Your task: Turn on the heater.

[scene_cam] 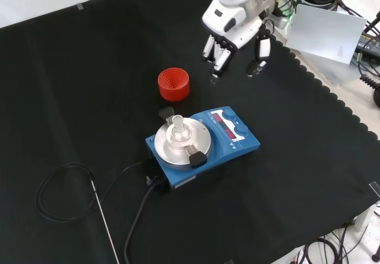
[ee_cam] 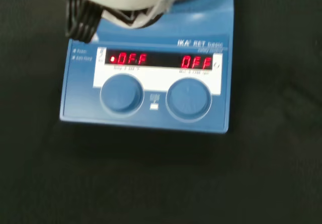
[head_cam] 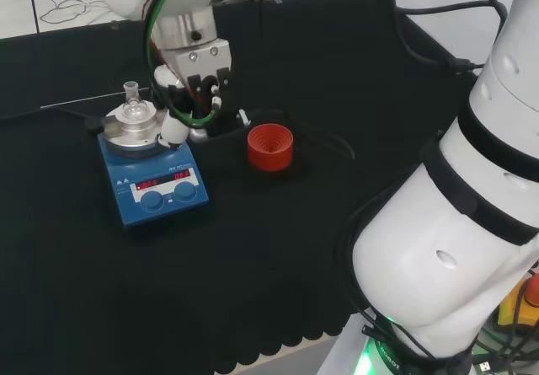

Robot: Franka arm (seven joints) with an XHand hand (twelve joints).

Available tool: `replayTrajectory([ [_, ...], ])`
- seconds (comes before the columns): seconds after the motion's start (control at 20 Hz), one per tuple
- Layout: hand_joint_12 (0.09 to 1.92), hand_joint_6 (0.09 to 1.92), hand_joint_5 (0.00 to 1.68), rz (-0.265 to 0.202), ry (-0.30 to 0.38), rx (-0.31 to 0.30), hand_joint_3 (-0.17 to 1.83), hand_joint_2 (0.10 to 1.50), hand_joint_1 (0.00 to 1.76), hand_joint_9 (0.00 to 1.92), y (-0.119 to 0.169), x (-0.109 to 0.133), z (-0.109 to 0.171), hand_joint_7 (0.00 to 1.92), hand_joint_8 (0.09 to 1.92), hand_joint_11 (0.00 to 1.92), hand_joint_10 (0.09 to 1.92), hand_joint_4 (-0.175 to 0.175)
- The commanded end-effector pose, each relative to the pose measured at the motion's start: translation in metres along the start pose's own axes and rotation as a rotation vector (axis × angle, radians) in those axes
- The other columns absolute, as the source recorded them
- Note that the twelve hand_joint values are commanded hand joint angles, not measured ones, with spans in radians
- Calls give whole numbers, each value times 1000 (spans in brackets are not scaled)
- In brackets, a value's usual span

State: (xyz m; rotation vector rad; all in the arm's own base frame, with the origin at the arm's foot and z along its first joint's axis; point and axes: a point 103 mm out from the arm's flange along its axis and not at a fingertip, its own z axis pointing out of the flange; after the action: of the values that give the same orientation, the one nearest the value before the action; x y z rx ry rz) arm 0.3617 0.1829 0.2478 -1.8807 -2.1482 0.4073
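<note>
In the head view, the blue heater (head_cam: 155, 166) sits on the black tabletop (head_cam: 253, 274) with a small glass flask (head_cam: 133, 105) on its round plate, a red ribbed stand (head_cam: 269, 147) near it to the right, and the robot hand (head_cam: 195, 97) hanging just above its right rear. The front view shows the robot hand (scene_cam: 234, 41) raised clear of the heater (scene_cam: 205, 145), fingers (scene_cam: 219, 59) relaxed and pointing down, holding nothing, apparently poised to reach the controls. From the wrist view, two blue knobs, the left knob (ee_cam: 121, 94) and the right knob (ee_cam: 188, 99), face the camera below a lit red display (ee_cam: 158, 60), likely lined up for a press or turn.
</note>
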Motion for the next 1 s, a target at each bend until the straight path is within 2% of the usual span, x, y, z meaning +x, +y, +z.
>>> replayTrajectory([
  [0.05, 1118, 408, 360, -3, -30, 104, 741, 617, 1052, 1279, -9, 16, 29, 1109, 936, 886, 727, -56],
  [0.2, 937, 363, 357, -4, -49, 137, 728, 639, 1093, 1405, -9, 19, 36, 1215, 1019, 1151, 792, -74],
  [0.3, 846, 359, 373, -6, -69, 155, 721, 661, 1133, 1466, -8, 22, 40, 1288, 1116, 1304, 925, -83],
  [0.4, 801, 391, 385, -10, -81, 174, 721, 683, 1174, 1487, -6, 21, 44, 1327, 1212, 1360, 1066, -87],
  [0.6, 979, 551, 320, -33, -83, 221, 817, 705, 1310, 1470, -3, 19, 52, 1351, 1395, 1158, 1285, -69],
  [1.0, 1092, 575, 239, -84, -78, 282, 895, 692, 1352, 1463, -2, 20, 71, 1359, 1457, 1085, 1346, -43],
])
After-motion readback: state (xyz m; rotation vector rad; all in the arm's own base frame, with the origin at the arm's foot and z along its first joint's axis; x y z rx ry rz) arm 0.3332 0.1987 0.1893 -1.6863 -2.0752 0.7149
